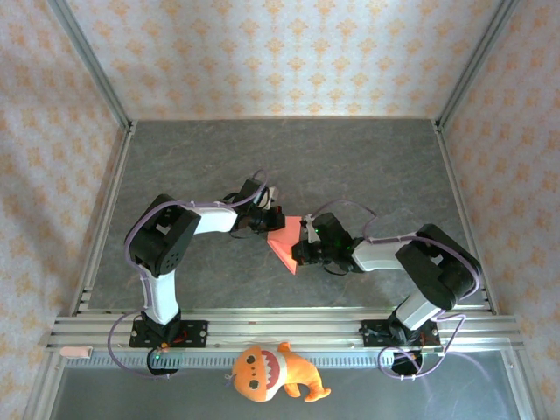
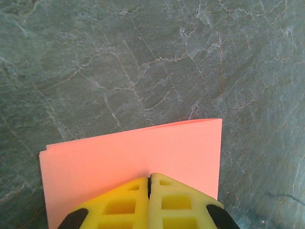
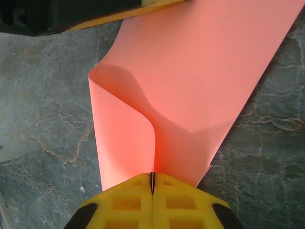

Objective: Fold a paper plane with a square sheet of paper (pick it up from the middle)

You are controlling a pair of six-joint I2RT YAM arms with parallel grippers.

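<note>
Centre of the top view: you hold the half-folded square sheet of paper [image 1: 284, 241] with left gripper [image 2: 149, 180] pressed shut on top and right gripper [image 3: 152, 177] clamped on the folded-over flap, probably aligning its layers for creasing.

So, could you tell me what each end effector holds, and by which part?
Only the right end effector grips the pink paper sheet, by its folded-over flap; the left end effector rests shut on top of the sheet.
</note>
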